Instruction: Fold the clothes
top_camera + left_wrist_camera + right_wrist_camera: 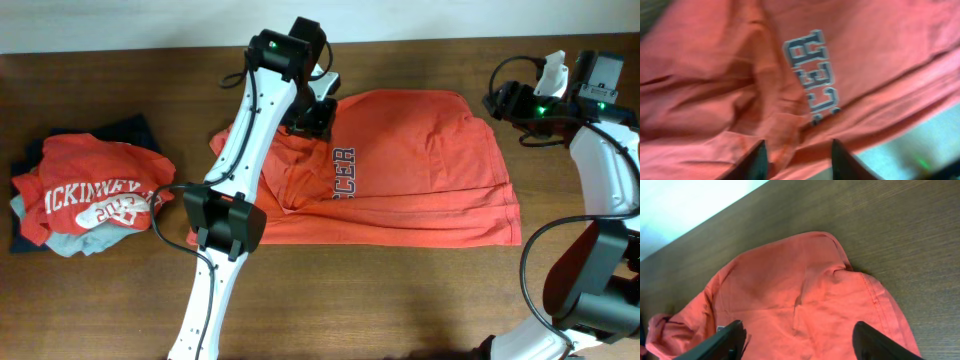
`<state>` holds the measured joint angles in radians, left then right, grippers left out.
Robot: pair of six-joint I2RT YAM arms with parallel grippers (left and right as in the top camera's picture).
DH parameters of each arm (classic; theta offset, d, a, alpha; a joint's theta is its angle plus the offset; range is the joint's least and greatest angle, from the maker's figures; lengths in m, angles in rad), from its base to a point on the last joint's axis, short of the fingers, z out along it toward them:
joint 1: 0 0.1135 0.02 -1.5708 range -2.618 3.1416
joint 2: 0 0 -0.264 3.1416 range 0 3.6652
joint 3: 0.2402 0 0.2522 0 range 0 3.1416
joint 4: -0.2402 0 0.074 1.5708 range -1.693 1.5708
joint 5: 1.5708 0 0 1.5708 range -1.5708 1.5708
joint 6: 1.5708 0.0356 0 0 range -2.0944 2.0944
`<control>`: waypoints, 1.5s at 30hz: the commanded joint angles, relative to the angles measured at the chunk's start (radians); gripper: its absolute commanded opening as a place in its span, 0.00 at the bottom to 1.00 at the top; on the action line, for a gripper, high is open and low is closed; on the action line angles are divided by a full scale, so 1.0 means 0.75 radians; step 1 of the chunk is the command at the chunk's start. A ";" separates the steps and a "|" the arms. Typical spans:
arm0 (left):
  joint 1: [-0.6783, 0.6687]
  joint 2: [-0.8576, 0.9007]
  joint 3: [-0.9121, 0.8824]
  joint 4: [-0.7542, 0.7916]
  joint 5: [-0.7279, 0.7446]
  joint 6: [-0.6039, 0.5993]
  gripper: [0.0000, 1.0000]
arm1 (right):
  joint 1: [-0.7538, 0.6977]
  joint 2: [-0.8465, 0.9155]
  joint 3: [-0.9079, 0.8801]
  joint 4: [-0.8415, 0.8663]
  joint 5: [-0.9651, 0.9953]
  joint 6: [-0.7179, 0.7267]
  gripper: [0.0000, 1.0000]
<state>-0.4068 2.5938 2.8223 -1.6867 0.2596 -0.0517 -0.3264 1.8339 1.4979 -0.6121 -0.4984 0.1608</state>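
Note:
The orange-red T-shirt [420, 170] lies spread and partly folded across the middle of the table, with grey-and-white "CER" lettering [343, 175] showing. My left gripper [318, 112] is over the shirt's upper left part. In the left wrist view its fingers [799, 142] are open, with a raised ridge of the shirt [715, 65] between them, below the lettering [815, 70]. My right gripper [497, 100] is at the shirt's upper right corner. In the right wrist view its fingers [800, 325] are wide open well above the table and hold nothing.
A pile of folded clothes sits at the left: a red shirt with white "MCKINNEY" print [95, 190] on top of pale blue [70, 240] and navy [135, 130] garments. The brown wooden table [400, 300] extends in front of the shirt.

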 commanded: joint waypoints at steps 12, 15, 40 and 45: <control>0.387 -0.456 -0.010 -0.002 -0.517 0.017 0.61 | 0.046 0.007 0.022 -0.083 -0.023 0.053 0.77; 0.493 -0.543 -0.065 -0.002 -0.460 0.004 0.58 | 0.060 0.007 0.023 -0.092 -0.022 0.052 0.77; 0.126 -0.929 -1.900 0.976 0.033 0.121 0.72 | 0.064 0.007 0.023 -0.081 -0.063 0.257 0.74; 0.077 -0.772 -1.900 1.039 -0.027 0.122 0.55 | 0.064 0.007 0.023 -0.085 -0.062 0.256 0.74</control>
<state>-0.3370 1.9484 1.4033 -0.9176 0.2581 0.0265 -0.2878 1.8339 1.5002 -0.6765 -0.5293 0.3412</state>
